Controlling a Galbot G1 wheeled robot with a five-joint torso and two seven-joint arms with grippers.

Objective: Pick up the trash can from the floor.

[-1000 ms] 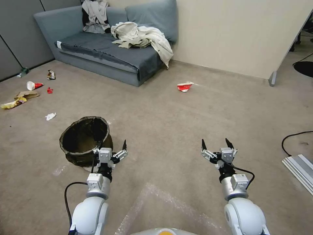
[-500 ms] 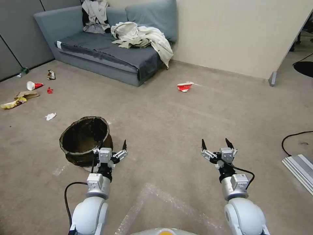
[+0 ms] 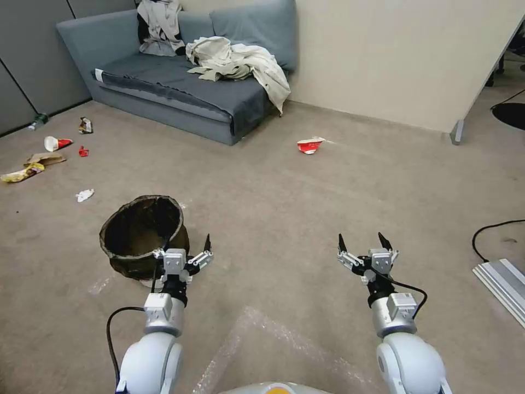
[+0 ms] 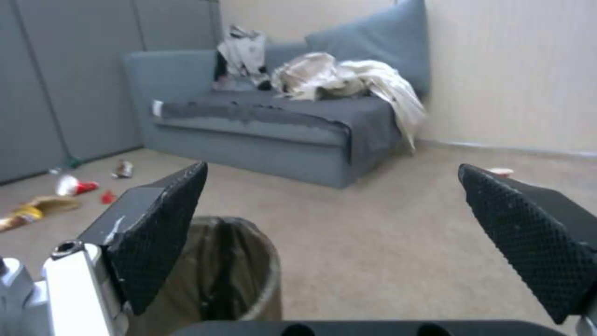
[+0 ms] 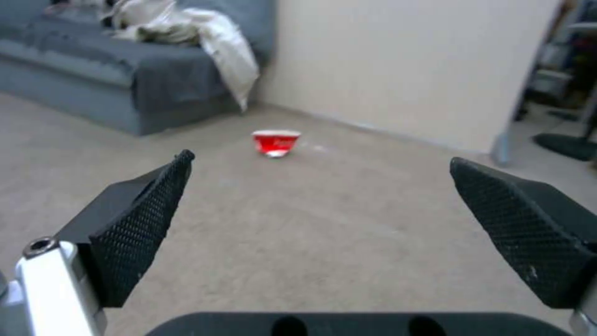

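One trash can (image 3: 141, 236) stands on the floor (image 3: 306, 208) at near left, tilted slightly, with its dark liner folded over the rim and a pale base visible at the bottom. In the left wrist view the trash can (image 4: 239, 270) sits low between the fingers, nearer the left-hand finger.

Two grippers are in view. The left gripper (image 3: 185, 247) hangs just beside the can's near right edge, fingers spread wide, holding nothing; contact with the rim cannot be determined. The right gripper (image 3: 365, 243) hangs over bare carpet at near right, well apart from the can, fingers likewise spread wide and empty.

One grey sofa (image 3: 164, 82) stands at far left against the wall, carrying two heaps of clothing (image 3: 235, 63). One red cup (image 3: 310, 145) lies on its side at far centre. A scatter of about six litter pieces (image 3: 49, 158) lies at far left. One black cable (image 3: 492, 230) and one pale panel (image 3: 506, 287) lie at the right edge.
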